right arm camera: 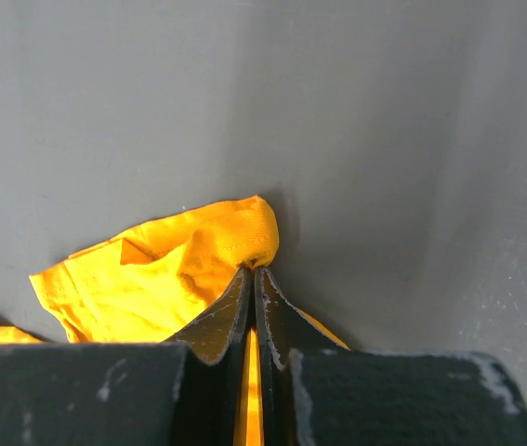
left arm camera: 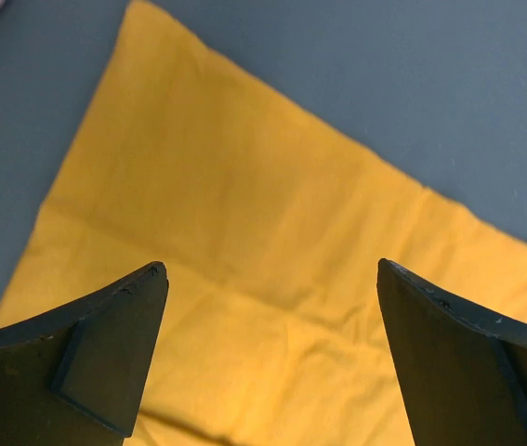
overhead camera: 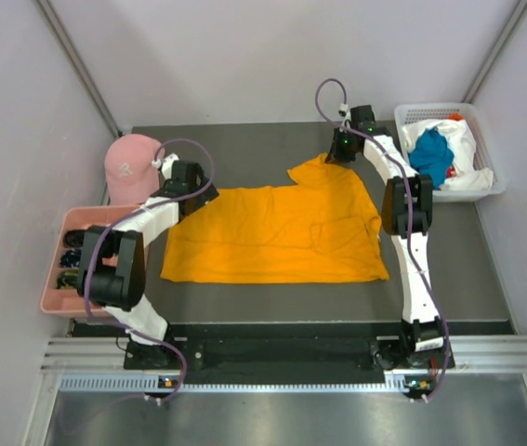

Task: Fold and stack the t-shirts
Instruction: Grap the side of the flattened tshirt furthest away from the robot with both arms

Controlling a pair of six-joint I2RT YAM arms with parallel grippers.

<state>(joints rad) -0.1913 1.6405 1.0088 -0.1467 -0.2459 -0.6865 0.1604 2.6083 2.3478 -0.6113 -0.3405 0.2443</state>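
Observation:
An orange-yellow t-shirt [overhead camera: 272,232] lies spread flat across the middle of the dark table, with one sleeve sticking out toward the far side. My right gripper [overhead camera: 342,149] is shut on the hem of that sleeve [right arm camera: 235,237], the cloth bunched at its fingertips. At the shirt's far left corner my left gripper [overhead camera: 187,181] hovers open, and only flat orange cloth [left arm camera: 272,307] shows between its fingers [left arm camera: 119,334]. A teal-blue t-shirt [overhead camera: 430,156] and a white t-shirt [overhead camera: 463,149] lie crumpled in a basket at the far right.
The white basket [overhead camera: 486,190] stands at the table's far right corner. A pink cap [overhead camera: 131,165] with a white logo rests at the far left. Below it a pink tray [overhead camera: 54,302] holds small dark items. Grey walls close in on both sides.

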